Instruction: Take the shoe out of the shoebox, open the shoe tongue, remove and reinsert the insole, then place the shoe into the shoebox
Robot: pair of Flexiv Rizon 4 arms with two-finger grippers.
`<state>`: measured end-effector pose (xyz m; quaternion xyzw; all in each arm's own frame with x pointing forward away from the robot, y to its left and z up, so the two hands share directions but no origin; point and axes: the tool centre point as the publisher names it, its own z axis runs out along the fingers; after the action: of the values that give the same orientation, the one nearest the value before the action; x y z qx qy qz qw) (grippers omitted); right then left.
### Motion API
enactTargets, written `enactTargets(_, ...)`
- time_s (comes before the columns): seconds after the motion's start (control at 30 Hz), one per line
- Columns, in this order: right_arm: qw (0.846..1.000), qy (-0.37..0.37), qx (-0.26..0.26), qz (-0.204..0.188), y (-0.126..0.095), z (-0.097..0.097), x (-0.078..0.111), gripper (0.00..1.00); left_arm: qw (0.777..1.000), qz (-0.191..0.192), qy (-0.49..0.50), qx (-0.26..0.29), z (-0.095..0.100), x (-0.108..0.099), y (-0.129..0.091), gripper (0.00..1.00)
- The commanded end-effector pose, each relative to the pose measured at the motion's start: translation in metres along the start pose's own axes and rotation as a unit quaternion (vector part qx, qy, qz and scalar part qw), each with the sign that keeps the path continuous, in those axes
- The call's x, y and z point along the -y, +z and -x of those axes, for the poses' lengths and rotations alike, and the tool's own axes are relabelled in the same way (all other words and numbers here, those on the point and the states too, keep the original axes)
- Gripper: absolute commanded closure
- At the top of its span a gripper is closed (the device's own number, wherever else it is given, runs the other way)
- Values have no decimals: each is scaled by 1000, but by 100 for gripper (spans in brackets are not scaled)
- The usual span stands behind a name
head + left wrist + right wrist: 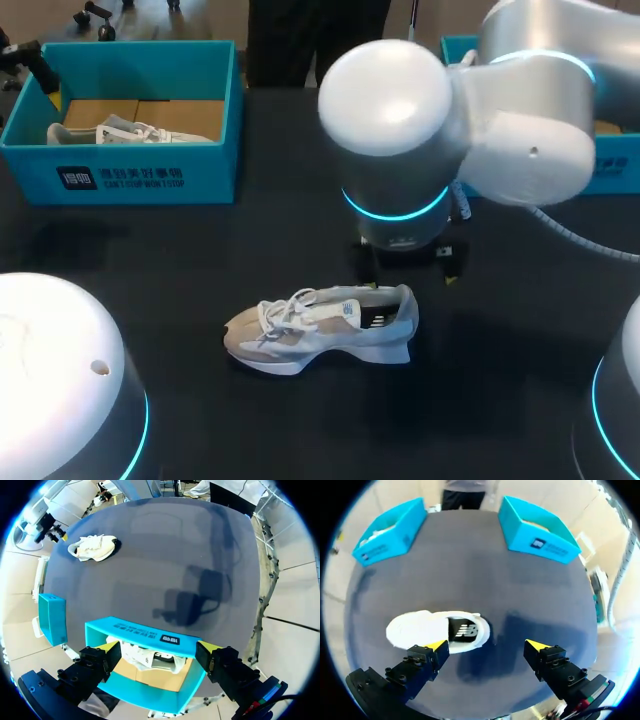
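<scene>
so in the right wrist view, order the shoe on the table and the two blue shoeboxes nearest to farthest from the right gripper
From the right gripper:
1. shoe, on the table just ahead, by one fingertip.
2. right shoebox, far ahead on the right arm's side.
3. left shoebox, far ahead on the other side, a bit farther.

We see a dark table (200, 280) across the frame. At the upper left, a spare shoe (125, 132) lies on cardboard (185, 115) in a box (215, 165); a second box (620, 165) sits at the upper right
</scene>
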<state>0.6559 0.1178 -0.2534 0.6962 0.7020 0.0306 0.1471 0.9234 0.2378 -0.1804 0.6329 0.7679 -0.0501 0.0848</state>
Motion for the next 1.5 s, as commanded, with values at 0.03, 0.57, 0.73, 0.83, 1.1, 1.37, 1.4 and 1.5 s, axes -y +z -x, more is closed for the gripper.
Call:
enactTargets(0.03, 994, -94, -39, 42, -21, 4, 5, 0, 1000, 3, 0, -1, 0, 2, 0, 0)
enactTargets(0.57, 986, -160, 26, 46, -33, 7, 1, 0, 1000, 3, 0, -1, 0, 2, 0, 0)
enactTargets(0.73, 986, -160, 26, 46, -33, 7, 1, 0, 1000, 3, 0, -1, 0, 2, 0, 0)
enactTargets(0.83, 986, -160, 26, 46, -33, 7, 1, 0, 1000, 3, 0, -1, 0, 2, 0, 0)
enactTargets(1.1, 941, -308, -6, 140, -37, 7, -12, 0, 1000, 3, 0, -1, 0, 2, 0, 0)
enactTargets(1.37, 857, -478, -39, 187, -37, 14, -19, 0, 1000, 3, 0, -1, 0, 2, 0, 0)
enactTargets(1.4, 848, -495, -43, 185, -36, 13, -20, 0, 1000, 3, 0, -1, 0, 2, 0, 0)
enactTargets(1.5, 819, -538, -60, 191, -33, 10, -25, 0, 1000, 3, 0, -1, 0, 2, 0, 0)
